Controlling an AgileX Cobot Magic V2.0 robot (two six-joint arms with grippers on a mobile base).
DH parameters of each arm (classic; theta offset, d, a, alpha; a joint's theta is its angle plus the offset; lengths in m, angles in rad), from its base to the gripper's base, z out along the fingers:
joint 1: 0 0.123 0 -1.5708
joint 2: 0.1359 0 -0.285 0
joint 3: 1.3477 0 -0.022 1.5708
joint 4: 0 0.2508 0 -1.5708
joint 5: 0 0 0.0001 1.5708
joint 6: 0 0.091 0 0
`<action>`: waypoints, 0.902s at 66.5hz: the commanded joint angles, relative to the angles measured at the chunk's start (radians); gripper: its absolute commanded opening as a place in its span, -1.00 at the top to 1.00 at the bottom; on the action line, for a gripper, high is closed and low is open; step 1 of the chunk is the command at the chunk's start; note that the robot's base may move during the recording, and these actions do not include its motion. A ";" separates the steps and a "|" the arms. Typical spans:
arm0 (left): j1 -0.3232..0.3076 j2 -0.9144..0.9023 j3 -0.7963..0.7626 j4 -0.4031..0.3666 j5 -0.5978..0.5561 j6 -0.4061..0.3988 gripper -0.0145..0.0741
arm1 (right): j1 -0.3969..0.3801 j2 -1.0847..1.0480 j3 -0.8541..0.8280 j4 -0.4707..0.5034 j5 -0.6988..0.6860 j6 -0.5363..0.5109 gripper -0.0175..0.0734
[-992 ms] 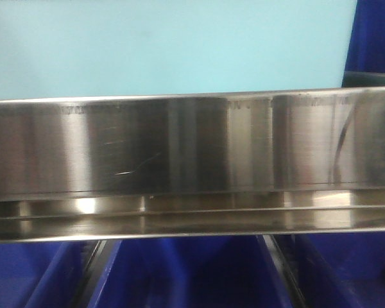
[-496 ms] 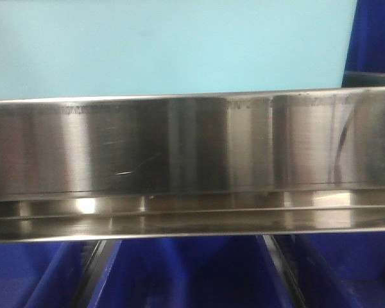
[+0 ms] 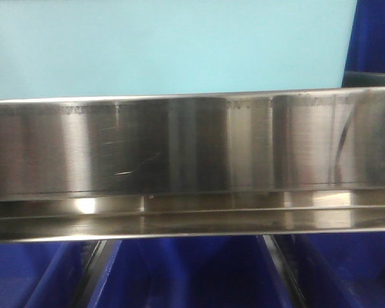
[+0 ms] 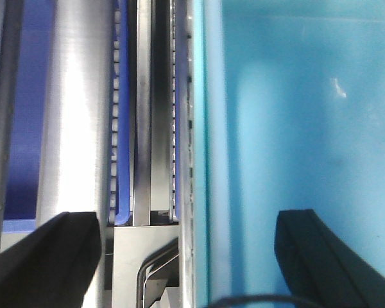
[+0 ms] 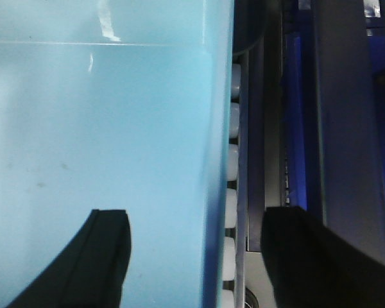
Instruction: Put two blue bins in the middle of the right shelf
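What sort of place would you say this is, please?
Probably a storeroom or warehouse shelving bay: a stainless-steel rack with a shiny front rail, dark blue bins beneath it, and a light blue bin above.

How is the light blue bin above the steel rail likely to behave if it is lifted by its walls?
Probably stiff: the light blue bin has straight, unbowed walls in every view. Likely slippery: its smooth plastic shows glossy highlights, so the fingers might slide. If pushed, it should skid, not roll, being flat-sided.
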 commanded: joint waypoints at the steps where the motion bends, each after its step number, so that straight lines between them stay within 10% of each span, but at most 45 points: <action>1: 0.003 -0.007 0.001 -0.017 -0.004 0.008 -0.35 | 0.001 -0.007 0.003 -0.009 -0.009 -0.007 -0.11; 42: 0.000 -0.005 0.008 -0.017 -0.004 0.023 -0.13 | 0.001 0.002 0.003 -0.009 -0.009 -0.007 -0.07; 60: 0.000 -0.005 0.008 -0.017 -0.004 0.023 0.72 | 0.001 0.022 0.003 -0.009 -0.009 -0.007 0.83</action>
